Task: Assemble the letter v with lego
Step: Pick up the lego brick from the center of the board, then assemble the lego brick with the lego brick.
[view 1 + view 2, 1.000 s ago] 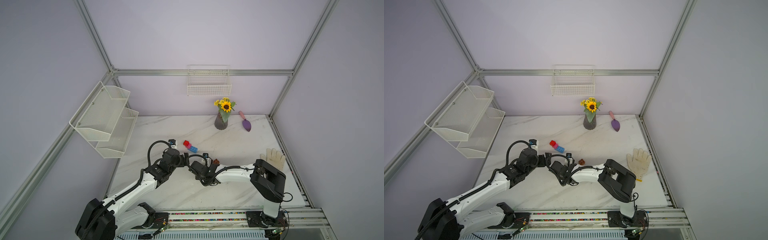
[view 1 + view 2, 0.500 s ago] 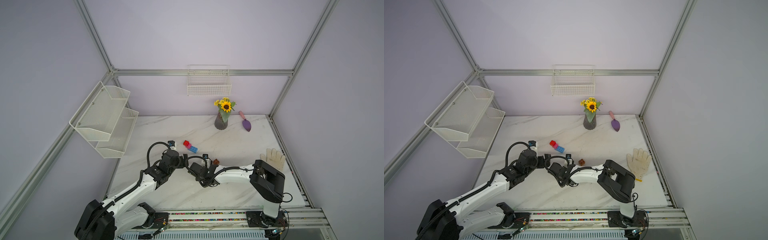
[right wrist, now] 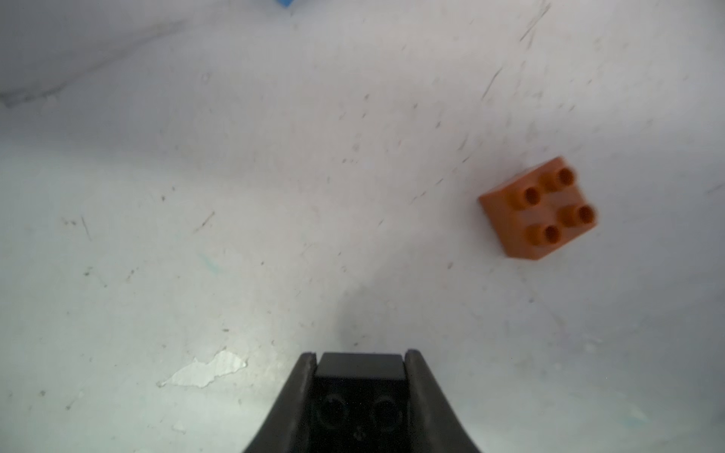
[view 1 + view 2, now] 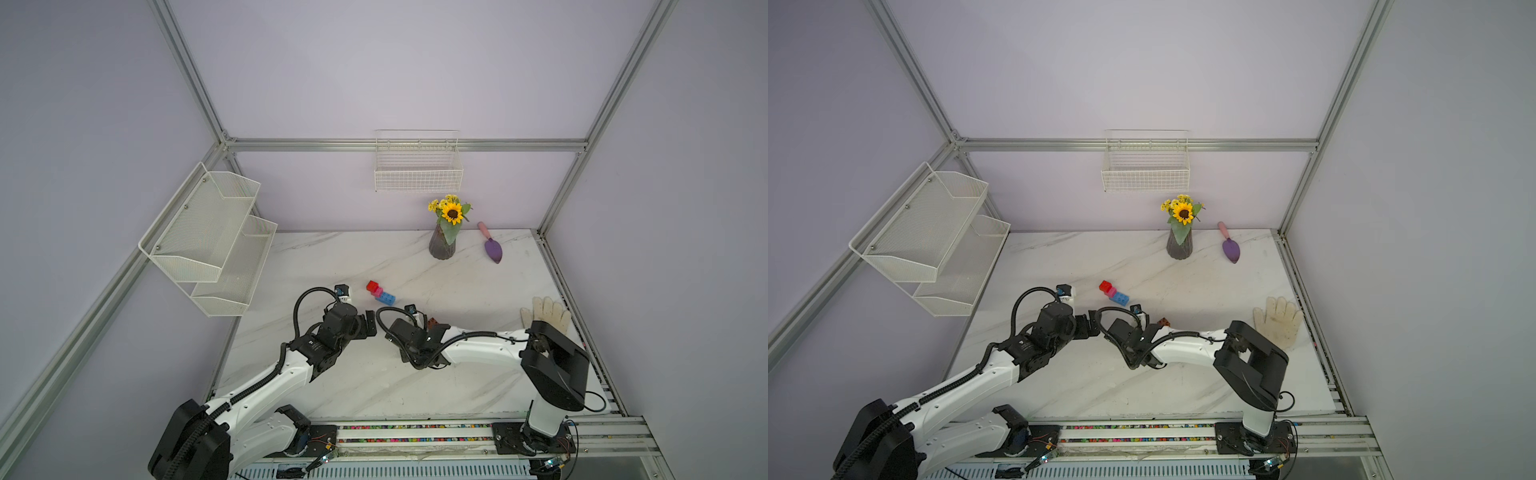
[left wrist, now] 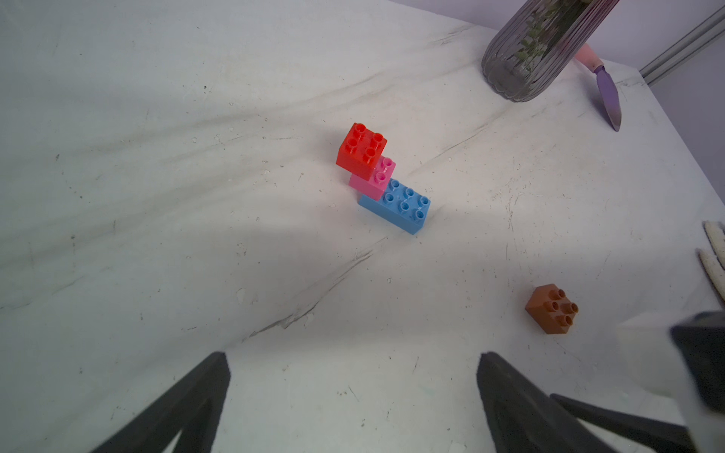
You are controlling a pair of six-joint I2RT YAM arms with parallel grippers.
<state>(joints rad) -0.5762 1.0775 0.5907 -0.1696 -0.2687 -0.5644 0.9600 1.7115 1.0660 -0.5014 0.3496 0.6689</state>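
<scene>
Near the unmoved orange brick (image 3: 537, 210), right claw (image 3: 361, 356) clenched on black brick (image 3: 360, 372), left claw (image 5: 352, 357) spread wide

Walls: pale lilac panels (image 4: 374, 75), plain and matte, closing in three sides.
Frame: silver aluminium struts (image 4: 407, 145) up the corners and across the back.
Table: white marble-look top (image 4: 332, 257), grey-veined, scuffed up close.
Left side: two-tier white mesh shelf (image 4: 199, 224) fixed to the frame.
Back wall: white wire basket (image 4: 418, 174) hanging from the crossbar.
Far end: ribbed grey vase (image 4: 441, 247) of sunflowers, with a purple trowel (image 4: 492, 249) lying near it.
Right edge: off-white glove (image 4: 550, 309), lying flat.
Front: metal rail (image 4: 415, 434) with what may be coloured wiring.
Light: soft, even, faint shadows.
</scene>
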